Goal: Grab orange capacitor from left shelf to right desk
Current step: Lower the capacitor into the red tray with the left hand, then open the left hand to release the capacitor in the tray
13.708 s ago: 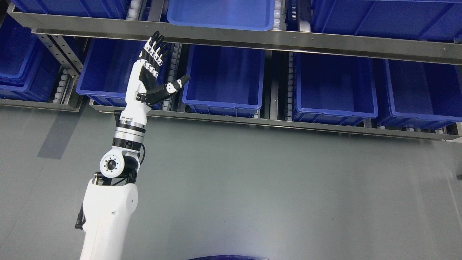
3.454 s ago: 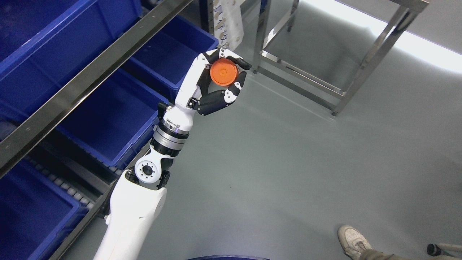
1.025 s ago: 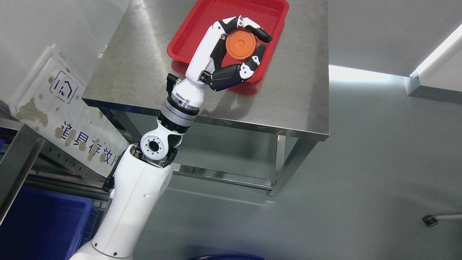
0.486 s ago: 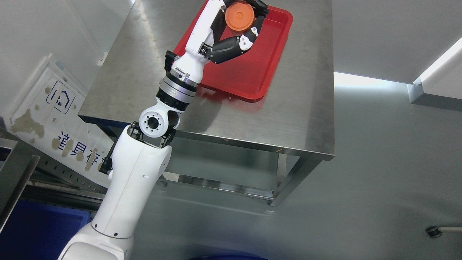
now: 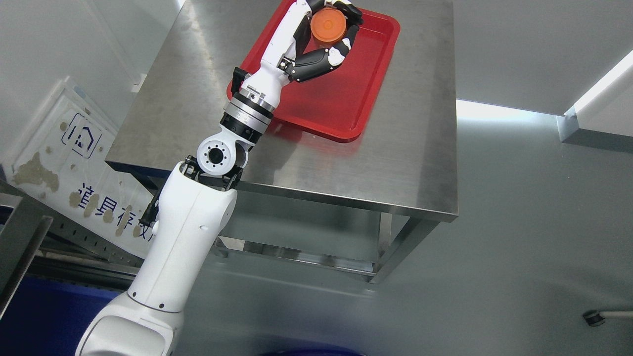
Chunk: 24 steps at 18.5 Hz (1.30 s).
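Over glossy red tray [image 5: 356,106], left robot hand [image 5: 316,42] gripping round orange capacitor [image 5: 328,28]

The table [image 5: 395,148] is brushed steel, dully reflective with faint scratches. The red tray [image 5: 356,99] looks like smooth, glossy plastic. The arm [image 5: 183,247] has a glossy white shell (black matt finger joints). The floor [image 5: 519,247] is smooth grey.

Round orange capacitor [image 5: 328,27] above red tray [image 5: 346,99]

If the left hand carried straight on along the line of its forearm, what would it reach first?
Probably neither the red tray beneath it nor the steel table, as it points above level; the left hand, shut on the orange capacitor, seems above it, depth unclear.
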{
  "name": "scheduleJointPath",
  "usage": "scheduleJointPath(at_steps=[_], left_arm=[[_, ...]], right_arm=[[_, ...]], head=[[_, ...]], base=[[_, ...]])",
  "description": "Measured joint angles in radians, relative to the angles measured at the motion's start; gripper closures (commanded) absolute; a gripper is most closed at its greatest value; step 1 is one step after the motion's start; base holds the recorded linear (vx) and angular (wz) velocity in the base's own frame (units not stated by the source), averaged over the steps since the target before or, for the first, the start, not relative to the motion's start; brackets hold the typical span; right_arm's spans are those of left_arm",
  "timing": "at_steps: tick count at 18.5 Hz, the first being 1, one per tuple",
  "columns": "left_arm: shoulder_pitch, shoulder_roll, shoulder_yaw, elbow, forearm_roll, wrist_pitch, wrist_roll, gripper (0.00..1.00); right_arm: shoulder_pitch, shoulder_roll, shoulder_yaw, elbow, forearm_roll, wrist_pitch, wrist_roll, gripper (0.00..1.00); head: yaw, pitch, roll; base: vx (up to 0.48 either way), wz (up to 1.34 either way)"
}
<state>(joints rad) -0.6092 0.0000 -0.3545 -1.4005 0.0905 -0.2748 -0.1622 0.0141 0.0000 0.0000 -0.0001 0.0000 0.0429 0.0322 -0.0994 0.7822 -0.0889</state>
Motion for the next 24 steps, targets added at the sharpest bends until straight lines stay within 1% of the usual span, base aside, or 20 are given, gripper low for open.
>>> scheduleJointPath(at_steps=[2,4,5,9,15,16,17,18,20,21,22,23,24], left_arm=[[-0.019,0.000,-0.005,0.040,0.000,0.001,0.001,0.94],[-0.033,0.000,-0.009,0.081,0.001,0.002,0.002,0.88],[-0.038,0.000,-0.011,0.096,0.001,0.004,0.002,0.87],[-0.052,0.000,-0.020,0.155,0.001,0.047,0.002,0.87],[-0.106,0.000,-0.036,0.255,0.001,0.070,0.025,0.85],[-0.118,0.000,-0.039,0.273,0.001,0.072,0.030,0.81],[-0.130,0.000,-0.043,0.290,0.001,0.073,0.033,0.73],[-0.139,0.000,-0.045,0.307,0.001,0.076,0.036,0.69],[-0.151,0.000,-0.054,0.333,0.000,0.080,0.037,0.64],[-0.157,0.000,-0.058,0.346,0.000,0.081,0.038,0.58],[-0.161,0.000,-0.062,0.359,0.001,0.083,0.039,0.45],[-0.166,0.000,-0.066,0.369,0.002,0.084,0.039,0.28],[-0.169,0.000,-0.068,0.377,0.004,0.085,0.039,0.20]], right_arm=[[-0.005,0.000,0.000,0.000,0.000,-0.002,-0.001,0.00],[-0.007,0.000,0.000,0.000,0.000,-0.002,0.000,0.00],[-0.009,0.000,0.000,0.000,0.000,-0.003,0.001,0.00],[-0.006,0.000,0.000,0.000,0.000,-0.004,0.004,0.00],[-0.008,0.000,0.000,0.000,0.000,-0.006,0.003,0.00],[-0.008,0.000,0.000,0.000,0.000,-0.006,0.002,0.00],[-0.010,0.000,0.000,0.000,0.000,-0.006,0.000,0.00],[-0.004,0.000,0.000,0.000,0.000,-0.006,0.000,0.00],[-0.009,0.000,0.000,0.000,0.000,-0.004,-0.002,0.00],[-0.008,0.000,0.000,0.000,0.000,-0.004,-0.002,0.00],[-0.009,0.000,0.000,0.000,0.000,-0.003,-0.002,0.00],[-0.011,0.000,0.000,0.000,0.000,-0.003,-0.002,0.00],[-0.010,0.000,0.000,0.000,0.000,-0.003,-0.001,0.00]], head=[[0.0000,0.000,0.000],[0.0000,0.000,0.000],[0.0000,0.000,0.000],[0.0000,0.000,0.000],[0.0000,0.000,0.000],[0.0000,0.000,0.000],[0.0000,0.000,0.000],[0.0000,0.000,0.000],[0.0000,0.000,0.000],[0.0000,0.000,0.000],[0.0000,0.000,0.000],[0.0000,0.000,0.000],[0.0000,0.000,0.000]], base=[[-0.012,0.02],[-0.011,-0.02],[0.000,0.00],[0.000,0.00],[-0.001,-0.01],[0.000,0.00],[0.000,0.00],[0.000,0.00],[0.000,0.00],[0.000,0.00],[0.000,0.00],[0.000,0.00],[0.000,0.00]])
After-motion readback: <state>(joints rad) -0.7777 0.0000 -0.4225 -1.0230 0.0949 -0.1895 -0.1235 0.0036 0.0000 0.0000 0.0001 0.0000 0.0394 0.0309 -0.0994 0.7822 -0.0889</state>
